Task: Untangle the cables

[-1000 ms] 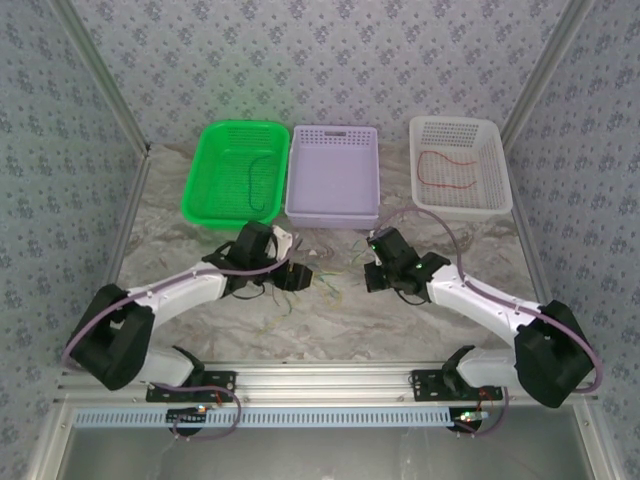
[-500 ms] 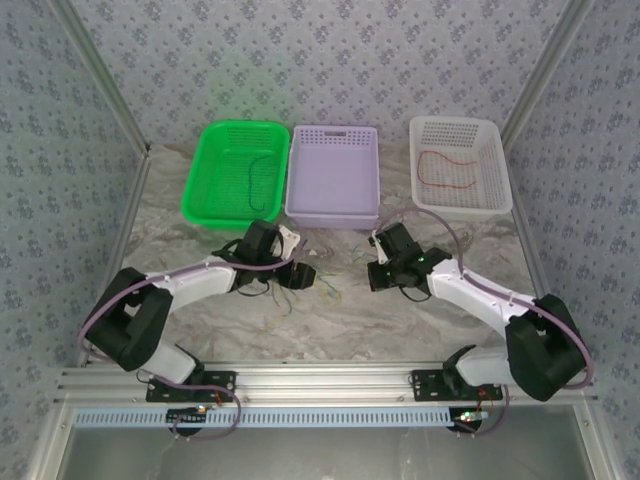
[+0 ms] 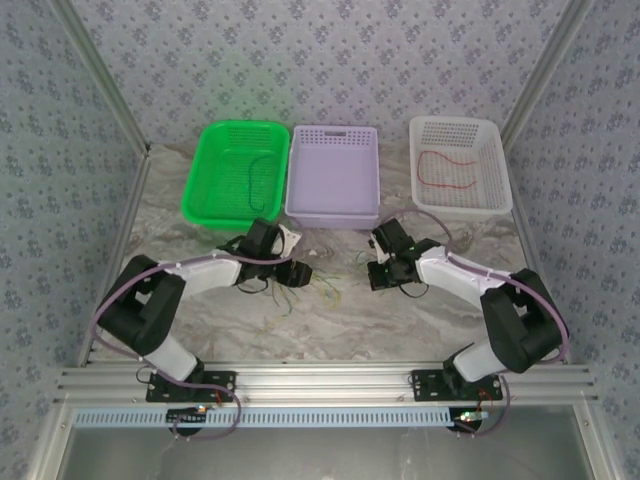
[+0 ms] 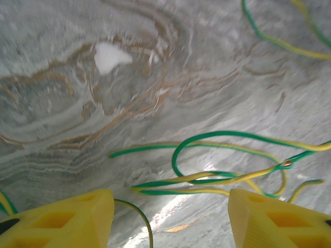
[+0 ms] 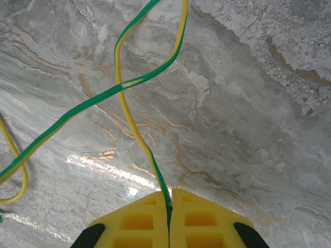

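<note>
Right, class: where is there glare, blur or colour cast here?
Left wrist view: slightly blurred, glare on the table near the wires. Right wrist view: sharp, bright streak on the table. Top view: even light, faint green tint on the wall above the green basket.

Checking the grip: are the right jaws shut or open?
Shut: the right jaws meet, pinching the green-and-yellow cable between them.
</note>
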Action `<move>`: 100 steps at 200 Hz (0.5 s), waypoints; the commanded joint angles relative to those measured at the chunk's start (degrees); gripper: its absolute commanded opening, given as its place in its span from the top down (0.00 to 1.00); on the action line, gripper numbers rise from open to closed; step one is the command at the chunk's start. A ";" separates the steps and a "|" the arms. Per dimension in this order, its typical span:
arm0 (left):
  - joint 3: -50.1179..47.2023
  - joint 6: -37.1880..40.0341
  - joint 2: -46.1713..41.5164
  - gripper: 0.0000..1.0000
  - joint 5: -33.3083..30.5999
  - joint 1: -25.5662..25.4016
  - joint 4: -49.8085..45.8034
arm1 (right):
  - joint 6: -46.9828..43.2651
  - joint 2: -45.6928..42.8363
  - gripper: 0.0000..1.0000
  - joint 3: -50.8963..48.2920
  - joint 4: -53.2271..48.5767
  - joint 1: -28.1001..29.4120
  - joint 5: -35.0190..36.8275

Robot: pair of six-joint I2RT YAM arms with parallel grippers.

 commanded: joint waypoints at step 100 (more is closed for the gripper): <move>6.47 7.31 7.34 0.39 -2.69 -1.92 -2.03 | -1.33 0.94 1.00 1.82 -2.37 -1.51 -1.94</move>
